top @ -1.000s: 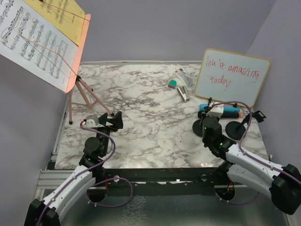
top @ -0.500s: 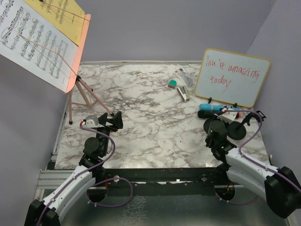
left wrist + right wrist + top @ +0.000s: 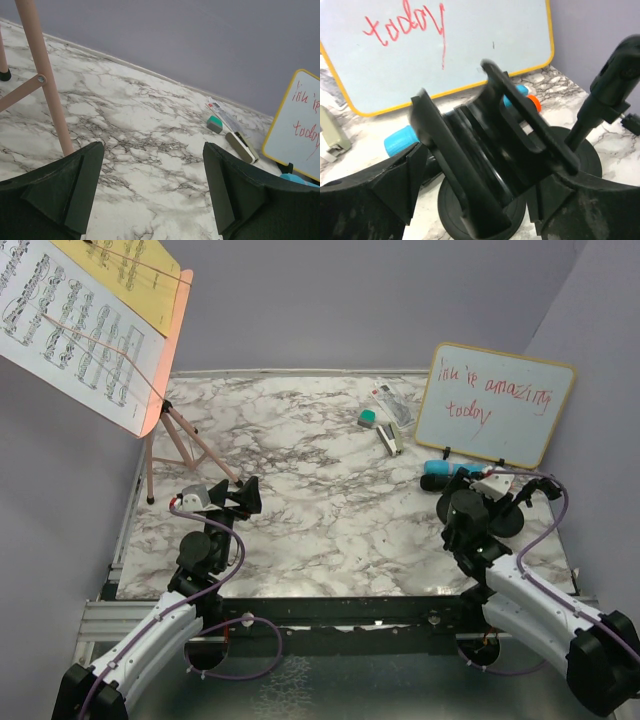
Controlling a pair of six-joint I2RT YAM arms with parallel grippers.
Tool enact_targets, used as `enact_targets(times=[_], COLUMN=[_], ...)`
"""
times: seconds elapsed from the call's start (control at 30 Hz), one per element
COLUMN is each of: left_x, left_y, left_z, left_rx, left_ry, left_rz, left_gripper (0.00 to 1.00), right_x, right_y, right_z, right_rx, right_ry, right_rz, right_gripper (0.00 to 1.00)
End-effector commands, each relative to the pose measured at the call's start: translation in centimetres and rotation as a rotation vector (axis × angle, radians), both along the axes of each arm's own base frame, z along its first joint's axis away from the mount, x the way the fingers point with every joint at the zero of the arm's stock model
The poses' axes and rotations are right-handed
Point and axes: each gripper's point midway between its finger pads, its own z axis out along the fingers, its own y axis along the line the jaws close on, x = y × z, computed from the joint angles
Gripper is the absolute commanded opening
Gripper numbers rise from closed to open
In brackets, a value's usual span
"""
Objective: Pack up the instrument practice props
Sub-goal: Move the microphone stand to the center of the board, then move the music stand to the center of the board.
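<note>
The pink music rack (image 3: 160,350) stands on its tripod legs (image 3: 175,445) at the far left and holds sheet-music pages (image 3: 70,330). My left gripper (image 3: 245,497) hovers open and empty just right of a pink leg (image 3: 45,75). My right gripper (image 3: 480,195) is open around the blurred black clip (image 3: 485,150) of a mic pole, whose round base (image 3: 455,210) rests on the table. The second mic pole (image 3: 605,95) stands just to its right. A blue microphone (image 3: 400,141) lies behind them, in front of the whiteboard.
A yellow-framed whiteboard (image 3: 495,405) with red writing leans at the back right. A stapler (image 3: 390,440), a green eraser (image 3: 367,419) and a small packet (image 3: 390,403) lie behind the middle. The purple wall (image 3: 600,35) closes in on the right.
My right gripper carried the mic pole rightward, next to the other pole by the whiteboard, then spread its jaws. The left arm stayed still.
</note>
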Motion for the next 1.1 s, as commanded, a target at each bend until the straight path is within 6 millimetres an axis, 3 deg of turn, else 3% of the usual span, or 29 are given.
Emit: enact_targets(times=[0.0,0.17,0.3,0.47,0.63,0.73,0.9,0.97,1.07], left_x=[0.0,0.0,0.1,0.7,1.9,3.0,5.1,6.0,7.0], left_y=[0.1,0.0,-0.3,-0.3,-1.2,-2.0,-2.9,-2.7,-1.9], left_z=[-0.1,-0.1,-0.2,-0.7,-1.3,-1.9,-2.7,-2.8,-2.1], left_rx=[-0.005,-0.027,-0.036,-0.037,-0.061,-0.064,-0.068,-0.063,-0.058], left_ry=[0.002,0.007,0.016,0.058,0.127,0.183,0.289,0.338,0.377], left_rz=[0.002,-0.002,-0.008,0.008,0.001,-0.004,-0.004,0.015,0.062], left_gripper=[0.87,0.87,0.87,0.88,0.92,0.94,0.97,0.99,0.99], right_x=[-0.2,-1.5,-2.7,-4.6,-5.5,-5.0,-4.4,-4.2,-4.0], right_y=[0.9,2.3,3.6,4.1,5.3,7.2,12.1,14.4,17.1], right_z=[0.8,1.5,3.3,6.4,11.2,13.6,17.6,18.1,17.2], right_rx=[0.066,0.174,0.263,0.337,0.379,0.350,0.298,0.297,0.310], right_ry=[0.052,0.159,0.202,0.225,0.205,0.185,0.079,0.035,0.032], right_rz=[0.046,0.112,0.186,0.230,0.332,0.476,0.803,0.936,1.073], right_gripper=[0.83,0.92,1.00,1.00,1.00,1.00,1.00,1.00,1.00])
